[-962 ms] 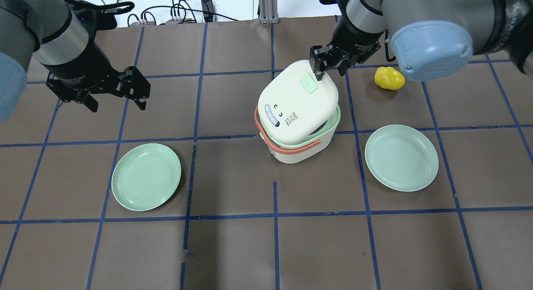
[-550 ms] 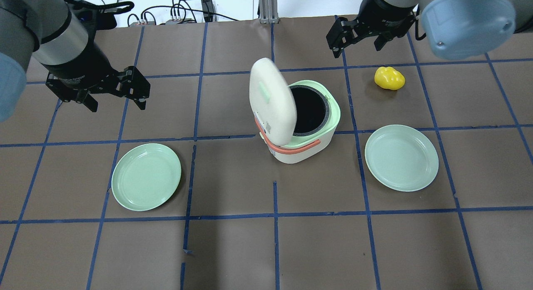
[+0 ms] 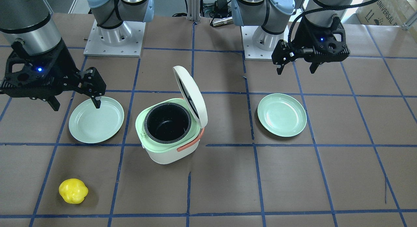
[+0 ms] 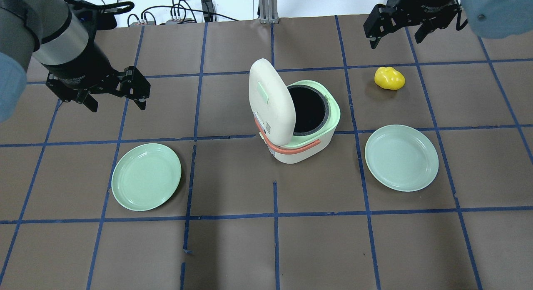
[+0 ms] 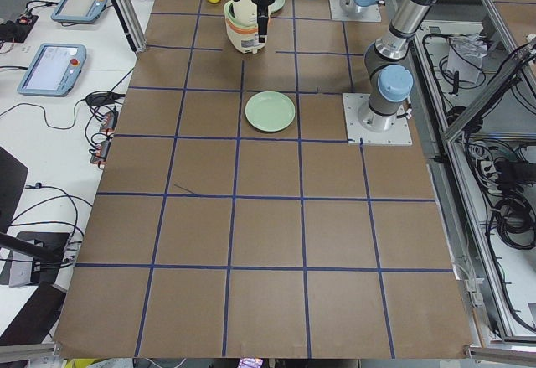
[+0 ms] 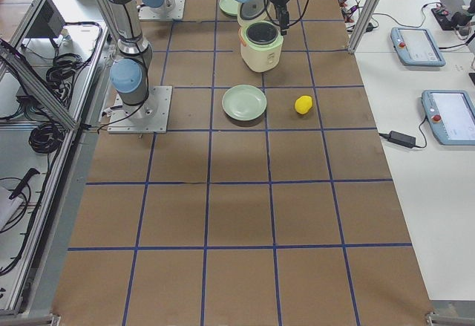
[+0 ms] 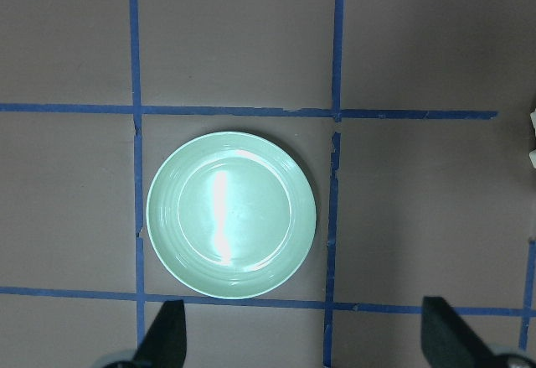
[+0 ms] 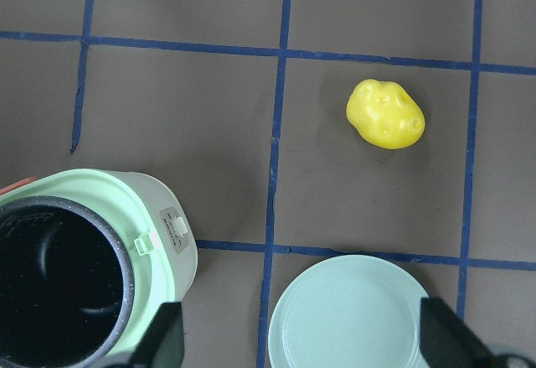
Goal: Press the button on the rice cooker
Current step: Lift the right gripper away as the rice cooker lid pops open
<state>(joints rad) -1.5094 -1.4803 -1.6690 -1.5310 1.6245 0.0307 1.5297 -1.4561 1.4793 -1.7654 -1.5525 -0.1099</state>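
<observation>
The white rice cooker [image 4: 296, 150] stands mid-table with its lid [image 4: 271, 102] swung upright, so the black inner pot [image 4: 310, 110] and mint rim show. The mint button [image 4: 262, 91] sits on the raised lid. The salmon handle [image 4: 291, 147] lies down along the body. My right gripper [image 4: 395, 35] is open and empty, raised well clear of the cooker to its far right; its wrist view shows the open pot [image 8: 59, 284] below. My left gripper [image 4: 116, 103] is open and empty, far left of the cooker. The cooker also shows in the front view [image 3: 166, 152].
A mint plate [image 4: 146, 176] lies front left below my left gripper, also in its wrist view [image 7: 230, 215]. A second mint plate [image 4: 401, 157] lies right of the cooker. A yellow lumpy object [image 4: 389, 78] lies back right. Blue tape lines cross the brown table.
The lid was nearly shut with my right gripper at its mint button. The lid has sprung upright, and the right gripper has risen and pulled away to the far right. The left arm has not moved.
</observation>
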